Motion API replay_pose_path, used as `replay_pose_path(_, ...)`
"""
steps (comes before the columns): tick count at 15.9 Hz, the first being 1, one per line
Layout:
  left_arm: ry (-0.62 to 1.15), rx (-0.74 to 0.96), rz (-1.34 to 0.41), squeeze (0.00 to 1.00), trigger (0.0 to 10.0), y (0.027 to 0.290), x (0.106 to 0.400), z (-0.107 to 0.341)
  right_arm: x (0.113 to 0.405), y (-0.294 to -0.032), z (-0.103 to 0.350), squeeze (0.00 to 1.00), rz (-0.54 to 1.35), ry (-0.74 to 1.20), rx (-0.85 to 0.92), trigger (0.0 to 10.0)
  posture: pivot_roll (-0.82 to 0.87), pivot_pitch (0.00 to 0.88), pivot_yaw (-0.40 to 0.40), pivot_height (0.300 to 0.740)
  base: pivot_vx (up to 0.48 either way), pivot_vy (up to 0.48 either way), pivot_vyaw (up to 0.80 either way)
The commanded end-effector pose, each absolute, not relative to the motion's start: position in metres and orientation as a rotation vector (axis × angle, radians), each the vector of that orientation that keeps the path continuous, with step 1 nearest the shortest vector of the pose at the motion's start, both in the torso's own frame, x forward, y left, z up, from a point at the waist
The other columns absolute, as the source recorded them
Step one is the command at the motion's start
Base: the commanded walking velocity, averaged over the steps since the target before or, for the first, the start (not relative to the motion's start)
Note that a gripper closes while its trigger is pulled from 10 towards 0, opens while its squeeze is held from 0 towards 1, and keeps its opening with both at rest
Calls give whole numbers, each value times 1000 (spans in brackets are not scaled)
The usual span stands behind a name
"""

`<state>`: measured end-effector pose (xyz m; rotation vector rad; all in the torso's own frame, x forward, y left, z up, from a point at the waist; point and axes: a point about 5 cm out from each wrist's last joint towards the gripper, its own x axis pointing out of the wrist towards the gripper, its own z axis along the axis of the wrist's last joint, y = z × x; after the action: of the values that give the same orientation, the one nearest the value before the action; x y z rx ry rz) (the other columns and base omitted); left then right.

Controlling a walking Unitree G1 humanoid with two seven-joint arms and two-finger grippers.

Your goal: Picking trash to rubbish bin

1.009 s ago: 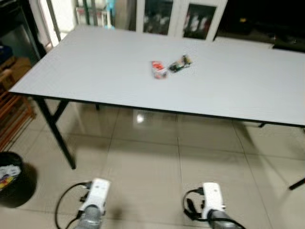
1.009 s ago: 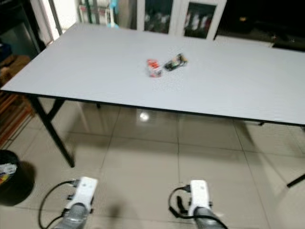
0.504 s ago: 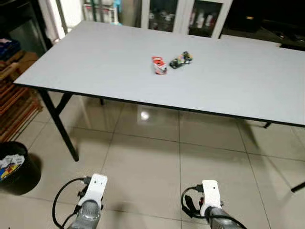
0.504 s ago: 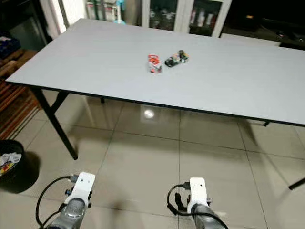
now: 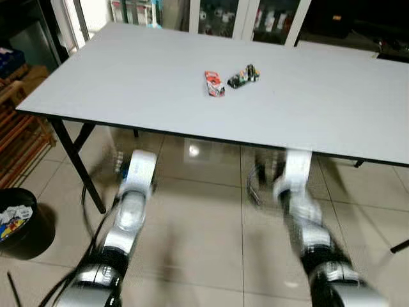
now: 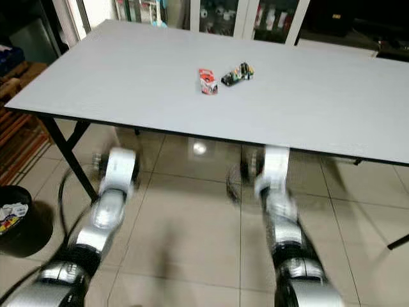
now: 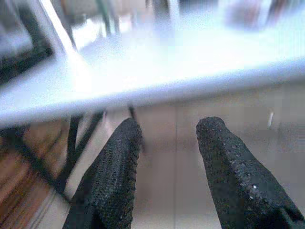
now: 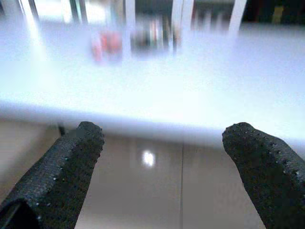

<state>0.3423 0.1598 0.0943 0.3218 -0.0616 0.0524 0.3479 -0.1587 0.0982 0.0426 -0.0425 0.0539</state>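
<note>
Two pieces of trash lie side by side near the middle of the grey table: a red wrapper and a dark wrapper to its right. A black rubbish bin holding some litter stands on the floor at the far left. Both silver arms are raised and blurred before the table's front edge, the left arm and the right arm. In the wrist views my left gripper is open and my right gripper is open wider. Both are empty and face the table edge.
A black table leg slants down at the left. A wooden rack stands beyond it, above the bin. Glass-fronted cabinets line the wall behind the table. Tiled floor lies between me and the table.
Both arms have swung up from low at the frame's bottom to just below the table's front edge. The wrappers have not moved.
</note>
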Motion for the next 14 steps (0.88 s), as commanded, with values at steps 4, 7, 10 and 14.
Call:
replay_pose_path(4, -345, 258, -40, 0, 10000, 128, 364, 176, 364, -158, 166, 0, 4, -294, 59, 10000, -57, 14, -104, 740, 0, 0, 0)
replay_pose_path(7, -344, 220, -48, 0, 10000, 124, 371, 188, 366, -153, 177, 0, -6, -319, 75, 10000, -57, 0, -102, 740, 0, 0, 0)
replay_pose_path(10, -324, 215, -50, 0, 10000, 122, 369, 186, 365, -150, 176, 0, -8, -287, 100, 10000, -61, 0, -105, 740, 190, 0, 0)
replay_pose_path(14, -302, 215, -55, 0, 10000, 122, 366, 180, 365, -148, 175, 0, 1, -268, 114, 10000, -53, 0, -112, 740, 320, 0, -556)
